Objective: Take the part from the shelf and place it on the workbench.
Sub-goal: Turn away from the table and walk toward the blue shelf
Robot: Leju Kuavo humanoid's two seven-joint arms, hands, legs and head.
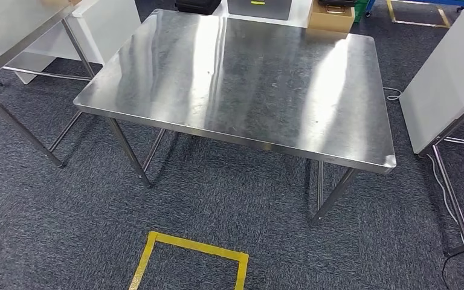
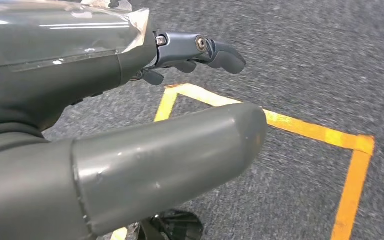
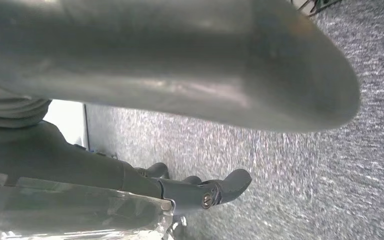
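Note:
The workbench (image 1: pixel 248 78), a steel table with a bare, shiny top, stands straight ahead in the head view. In the left wrist view my left hand (image 2: pixel 90 65) hangs over grey carpet. Its thick thumb and dark fingers (image 2: pixel 220 52) are apart, with nothing between them. My right hand (image 3: pixel 70 160) also hangs over carpet in the right wrist view, thumb and fingers (image 3: pixel 225 185) spread and holding nothing.
A second steel table (image 1: pixel 12 30) stands at the left and a white panel (image 1: pixel 447 78) at the right, with cables (image 1: pixel 453 199) on the floor beside it. A cardboard box (image 1: pixel 331 17) lies beyond the workbench. A yellow tape square (image 1: pixel 187 254) marks the carpet in front.

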